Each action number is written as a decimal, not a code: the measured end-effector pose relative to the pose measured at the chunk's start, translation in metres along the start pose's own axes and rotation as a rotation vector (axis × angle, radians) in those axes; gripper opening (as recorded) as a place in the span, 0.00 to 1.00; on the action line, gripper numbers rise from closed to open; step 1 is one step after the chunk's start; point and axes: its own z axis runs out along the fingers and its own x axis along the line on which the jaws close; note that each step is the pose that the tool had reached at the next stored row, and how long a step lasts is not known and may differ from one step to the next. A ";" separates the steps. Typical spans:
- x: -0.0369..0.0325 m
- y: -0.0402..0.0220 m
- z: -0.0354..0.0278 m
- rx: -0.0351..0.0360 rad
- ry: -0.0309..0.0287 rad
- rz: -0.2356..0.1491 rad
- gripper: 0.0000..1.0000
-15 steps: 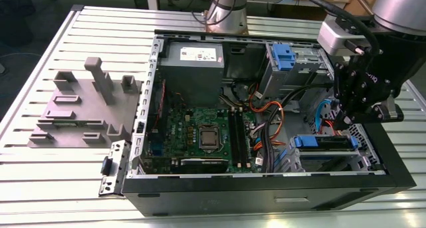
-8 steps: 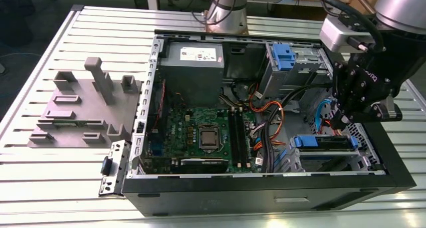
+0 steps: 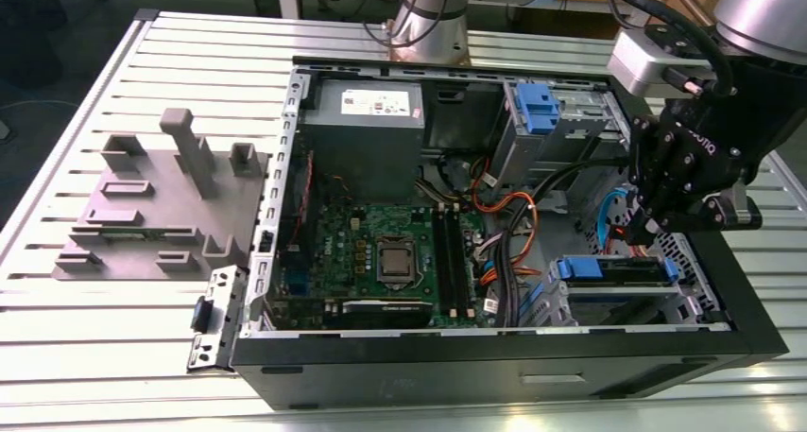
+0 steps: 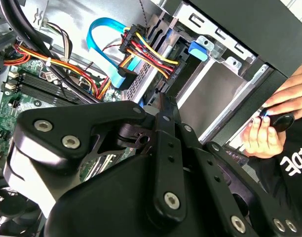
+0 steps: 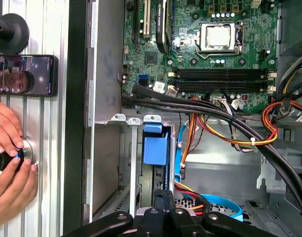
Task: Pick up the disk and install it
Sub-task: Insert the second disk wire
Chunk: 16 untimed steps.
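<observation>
Evidently at the install step: claw [image 3: 664,226] sat low over the case's drive bay [image 3: 621,304] with fingers drawn together – the disk [image 5: 154,158], blue rails showing, stood in the bay slot [image 5: 136,168] – final seating would call for a straight, gentle push.

The disk [image 3: 611,269] sits in the drive bay in the corner of the open computer case on the exterior view's right, close to the case's near wall, with a strip of dark body showing between blue plastic rail ends. It lies slotted down between the bay's metal walls, so its label and most of its flat faces are hidden. In both wrist views its blue plastic end [image 5: 154,148] [image 4: 199,49] shows just beside the bay's small silver tabs, with the dark narrow edge of the body running on from it.
</observation>
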 end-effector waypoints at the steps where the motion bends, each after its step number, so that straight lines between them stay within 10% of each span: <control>1: 0.0000 0.0000 0.0000 0.0000 0.0000 0.000 0.11; 16: -0.0046 -0.0006 -0.0042 -0.0128 -0.0001 -0.002 0.11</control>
